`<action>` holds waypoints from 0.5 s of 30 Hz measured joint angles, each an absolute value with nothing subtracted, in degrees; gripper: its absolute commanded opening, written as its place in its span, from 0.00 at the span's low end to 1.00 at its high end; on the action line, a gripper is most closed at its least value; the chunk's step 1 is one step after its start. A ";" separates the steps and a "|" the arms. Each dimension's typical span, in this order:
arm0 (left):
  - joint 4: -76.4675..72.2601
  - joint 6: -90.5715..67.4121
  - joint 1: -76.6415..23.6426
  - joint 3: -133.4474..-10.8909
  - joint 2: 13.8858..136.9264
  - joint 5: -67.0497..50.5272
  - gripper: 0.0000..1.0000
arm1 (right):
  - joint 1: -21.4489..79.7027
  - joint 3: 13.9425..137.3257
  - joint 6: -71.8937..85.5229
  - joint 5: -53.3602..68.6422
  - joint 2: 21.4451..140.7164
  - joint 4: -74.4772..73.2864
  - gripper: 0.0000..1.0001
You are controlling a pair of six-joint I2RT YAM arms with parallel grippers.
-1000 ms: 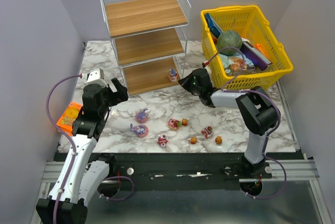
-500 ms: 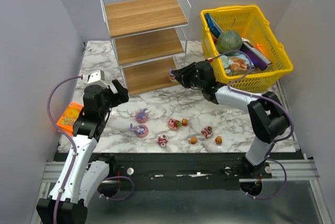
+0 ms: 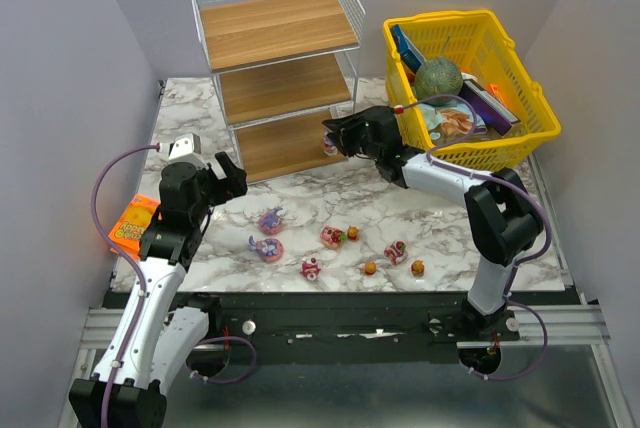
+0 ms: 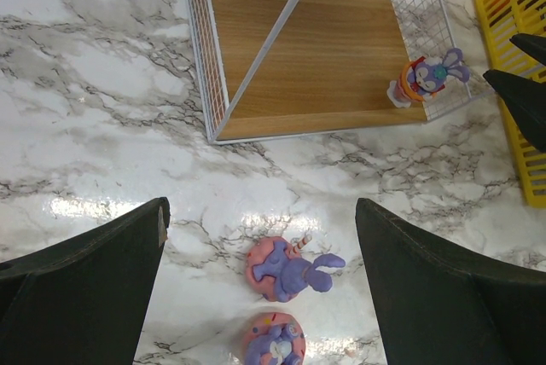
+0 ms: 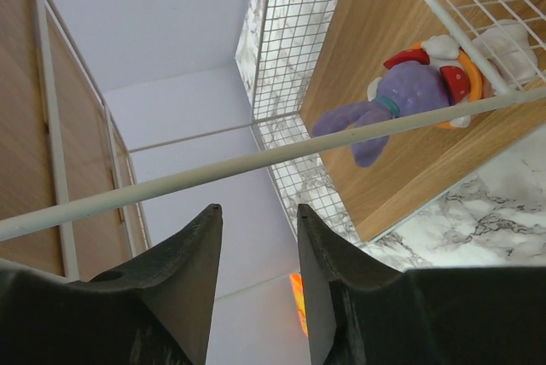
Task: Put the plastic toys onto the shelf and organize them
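In the top view, the shelf (image 3: 275, 28) is seen at the back of the marble table (image 3: 300, 188), and one purple toy (image 3: 329, 145) is seen on its bottom board at the right front corner. The right gripper (image 3: 328, 131) is held just beside that corner, close to the toy. Eight more plastic toys (image 3: 332, 237) are scattered over the marble towards the near edge. The left gripper (image 3: 235, 173) is held near the shelf's left front corner. A yellow basket (image 3: 490, 153) is set to the right of the shelf. In the left wrist view, the left fingers (image 4: 85, 288) are spread wide with nothing between them, above two pink-purple toys (image 4: 290, 267) lying on the marble. In the right wrist view, the right fingers (image 5: 183, 271) are parted by a moderate gap and nothing is gripped. The purple toy is seen beyond a white shelf wire, resting on the board, apart from both fingertips.
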State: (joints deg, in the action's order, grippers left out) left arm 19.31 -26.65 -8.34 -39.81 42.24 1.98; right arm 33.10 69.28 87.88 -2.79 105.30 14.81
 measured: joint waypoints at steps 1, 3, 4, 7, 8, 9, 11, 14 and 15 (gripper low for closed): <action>19.31 -26.65 -8.36 -39.81 42.24 1.98 0.99 | 33.12 69.28 87.90 -2.98 105.32 14.63 0.48; 19.31 -26.65 -8.38 -39.81 42.24 1.98 0.99 | 33.19 69.28 87.81 -3.29 105.34 14.17 0.48; 19.31 -26.65 -8.38 -39.81 42.28 1.98 0.99 | 33.19 69.28 87.68 -3.36 105.34 13.93 0.48; 19.33 -26.63 -8.38 -39.81 42.39 1.98 0.99 | 33.19 69.28 87.50 -3.57 105.49 13.74 0.48; 19.33 -26.63 -8.38 -39.81 42.39 1.98 0.99 | 33.19 69.28 87.44 -3.70 105.58 13.74 0.48; 19.33 -26.63 -8.38 -39.81 42.39 1.98 0.99 | 33.19 69.28 87.39 -3.86 105.69 13.76 0.48; 19.33 -26.63 -8.38 -39.81 42.39 2.00 0.99 | 33.21 69.28 87.29 -4.25 105.91 13.76 0.48; 19.33 -26.63 -8.38 -39.81 42.41 2.00 0.99 | 33.32 69.36 86.89 -5.04 106.37 13.69 0.48; 19.33 -26.63 -8.38 -39.81 42.41 2.00 0.99 | 33.34 69.47 86.83 -5.28 106.54 13.58 0.48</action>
